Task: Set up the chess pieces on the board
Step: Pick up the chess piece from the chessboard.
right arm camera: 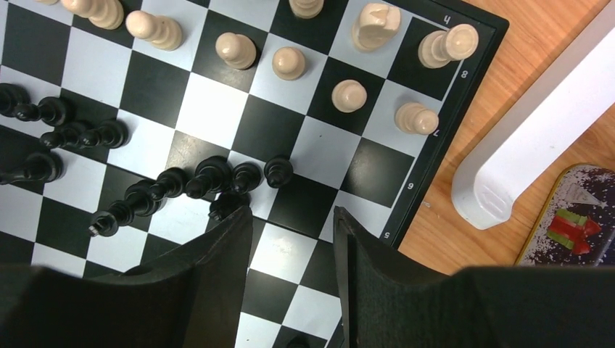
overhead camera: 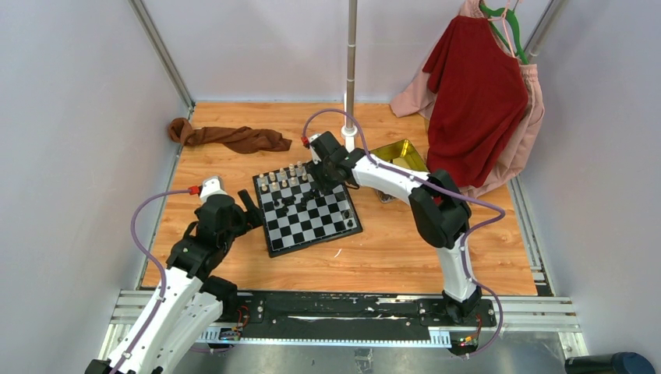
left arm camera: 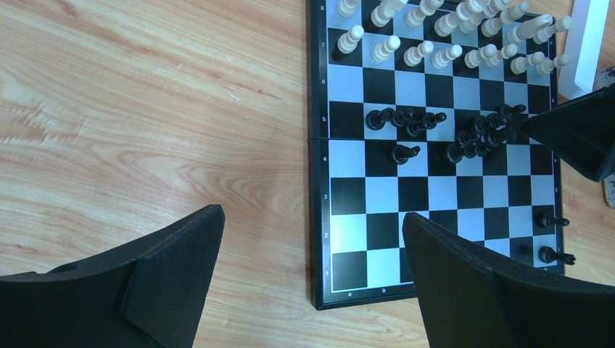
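Observation:
The checkered board (overhead camera: 308,226) lies mid-table; it also shows in the left wrist view (left arm camera: 377,246) and right wrist view (right arm camera: 304,145). Cream pieces (right arm camera: 290,62) stand in its far rows. Several black pieces (right arm camera: 210,176) lie clustered near the board's middle, also seen in the left wrist view (left arm camera: 471,134). Two black pieces (left arm camera: 551,235) stand at the near right corner. My right gripper (right arm camera: 292,217) is open and empty just above the board, beside the black cluster. My left gripper (left arm camera: 312,225) is open and empty over the table just left of the board.
A yellow-gold tin (overhead camera: 399,156) sits right of the board, behind the right arm. A brown cloth (overhead camera: 230,137) lies at the far left. A pole with a white base (overhead camera: 350,132) stands behind the board. Red and pink garments (overhead camera: 479,101) hang at the far right.

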You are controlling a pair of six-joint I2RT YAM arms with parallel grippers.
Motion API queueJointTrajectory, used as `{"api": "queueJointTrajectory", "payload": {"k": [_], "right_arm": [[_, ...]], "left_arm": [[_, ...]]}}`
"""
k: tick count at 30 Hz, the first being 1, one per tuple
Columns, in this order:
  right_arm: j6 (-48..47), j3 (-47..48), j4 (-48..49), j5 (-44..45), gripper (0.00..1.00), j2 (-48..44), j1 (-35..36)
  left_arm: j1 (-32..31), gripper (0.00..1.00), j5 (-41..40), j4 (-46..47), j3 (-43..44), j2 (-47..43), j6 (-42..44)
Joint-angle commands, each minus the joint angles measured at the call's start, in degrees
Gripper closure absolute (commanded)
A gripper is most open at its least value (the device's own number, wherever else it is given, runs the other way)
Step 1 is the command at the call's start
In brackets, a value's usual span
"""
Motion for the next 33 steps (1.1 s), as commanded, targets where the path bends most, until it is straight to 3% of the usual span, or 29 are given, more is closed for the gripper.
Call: {"api": "queueJointTrajectory", "payload": {"k": [1,33], "right_arm": [[-0.7,2.1,-1.8,-1.9,0.51,1.8,-1.1],[-1.2,6.7,-2.5,-6.1,0.65,6.4,-2.6]], "left_arm": [[-0.5,0.0,0.1,1.1,-0.8,0.4,0.3],[-0.5,0.0,0.0,1.7,-1.2,1.3,0.6]]}}
